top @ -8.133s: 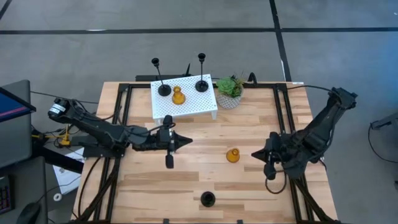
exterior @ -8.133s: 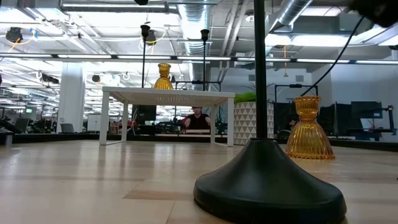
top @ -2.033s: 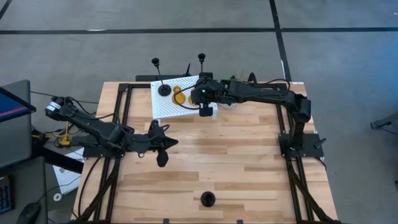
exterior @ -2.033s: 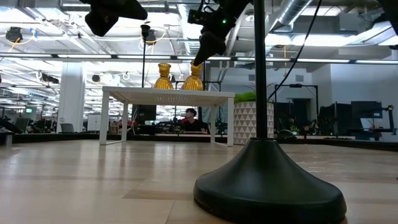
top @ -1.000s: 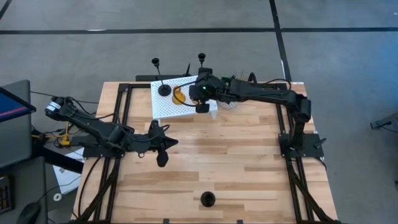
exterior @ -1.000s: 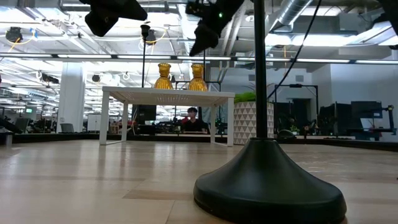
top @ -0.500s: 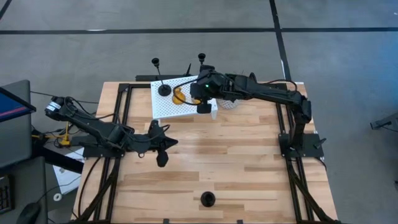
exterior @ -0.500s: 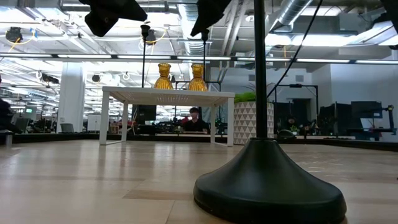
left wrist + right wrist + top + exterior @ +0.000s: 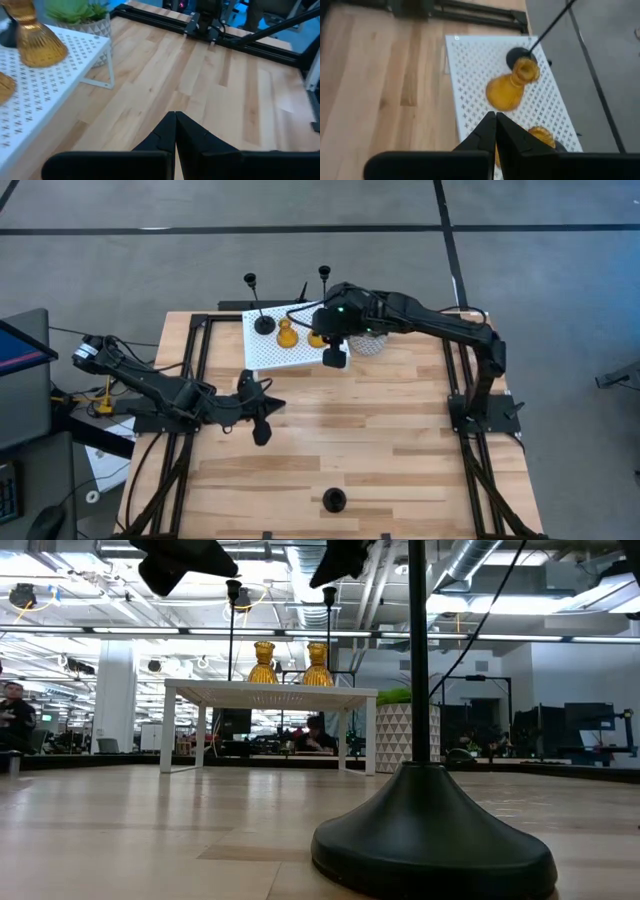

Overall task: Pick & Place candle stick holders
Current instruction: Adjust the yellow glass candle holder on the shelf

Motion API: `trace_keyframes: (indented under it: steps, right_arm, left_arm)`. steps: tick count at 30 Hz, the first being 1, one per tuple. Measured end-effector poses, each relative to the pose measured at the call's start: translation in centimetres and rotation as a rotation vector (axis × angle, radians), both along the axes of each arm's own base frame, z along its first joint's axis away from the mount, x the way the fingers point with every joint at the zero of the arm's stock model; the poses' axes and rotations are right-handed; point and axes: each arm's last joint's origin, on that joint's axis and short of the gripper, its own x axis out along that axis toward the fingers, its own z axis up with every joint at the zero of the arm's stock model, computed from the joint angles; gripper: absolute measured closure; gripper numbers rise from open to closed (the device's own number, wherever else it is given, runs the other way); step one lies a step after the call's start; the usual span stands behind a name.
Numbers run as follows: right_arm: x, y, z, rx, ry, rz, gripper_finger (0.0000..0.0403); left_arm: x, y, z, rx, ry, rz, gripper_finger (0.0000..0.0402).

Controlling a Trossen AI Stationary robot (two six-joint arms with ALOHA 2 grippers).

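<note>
Two amber cone-shaped holders (image 9: 286, 333) (image 9: 316, 337) stand on their bases on the white perforated stand (image 9: 290, 355) at the table's far side, with two black holders: one base (image 9: 263, 324) shows, the other's cup (image 9: 323, 272) rises behind my right arm. A third black holder (image 9: 334, 500) stands at the near edge, large in the low view (image 9: 430, 830). My right gripper (image 9: 333, 359) is shut and empty, above the stand's near right corner; the amber holders show in its wrist view (image 9: 512, 87). My left gripper (image 9: 261, 432) is shut and empty over the table's left middle.
A small green potted plant (image 9: 372, 330) stands right of the stand. Black frame rails (image 9: 190, 380) run along both table sides. Bare wood lies between the stand and the near black holder. People show in the room beyond, in the low view (image 9: 12, 715).
My right gripper has gone up and across toward the table's left and far edges, to the right-hand amber holder, which now stands upright on the stand beside the other one.
</note>
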Motion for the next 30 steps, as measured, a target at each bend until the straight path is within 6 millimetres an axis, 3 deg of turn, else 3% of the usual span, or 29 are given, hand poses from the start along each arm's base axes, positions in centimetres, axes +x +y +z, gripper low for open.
trace_keyframes:
  steps: [8,19,30]
  right_arm:
    - [-2.5,0.8,1.9,-0.007,-0.059,0.014,0.0403]
    - [-7.6,1.8,0.0,0.069,-0.213,-0.047,0.0403]
    - [-12.9,2.7,-2.3,0.121,-0.338,-0.202,0.0403]
  left_arm:
    - [0.0,0.1,0.0,0.032,-0.002,0.037,0.0394]
    - [0.0,0.3,0.1,0.081,0.005,0.056,0.0394]
    - [0.4,4.0,0.6,0.202,-0.016,0.463,0.0397]
